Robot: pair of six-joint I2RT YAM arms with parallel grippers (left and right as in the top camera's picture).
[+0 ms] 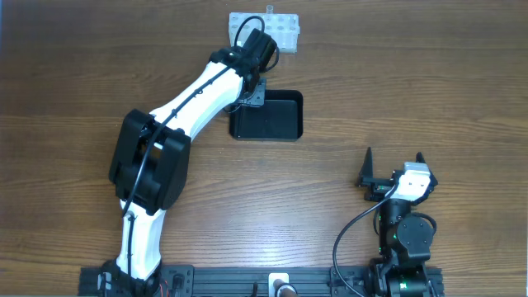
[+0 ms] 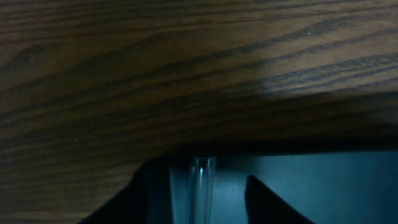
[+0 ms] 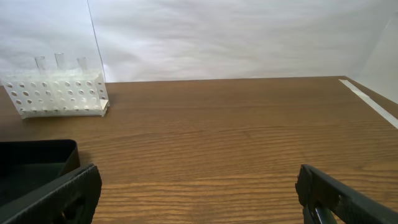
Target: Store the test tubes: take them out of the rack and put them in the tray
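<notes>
Test tube (image 2: 201,190): loose between left hand's open fingers, long axis in line with the fingers, over the tray (image 2: 323,183), tip near its wall. Right hand (image 3: 199,177): spread, empty, well apart from tray; I judge left nearer. Rack (image 3: 59,93): beyond tray, three tubes (image 3: 59,61) standing. Writing: none I can read.

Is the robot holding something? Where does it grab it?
The left gripper is letting go of a thin clear test tube, between its two fingers, one end poking out. The open right gripper holds nothing.
</notes>
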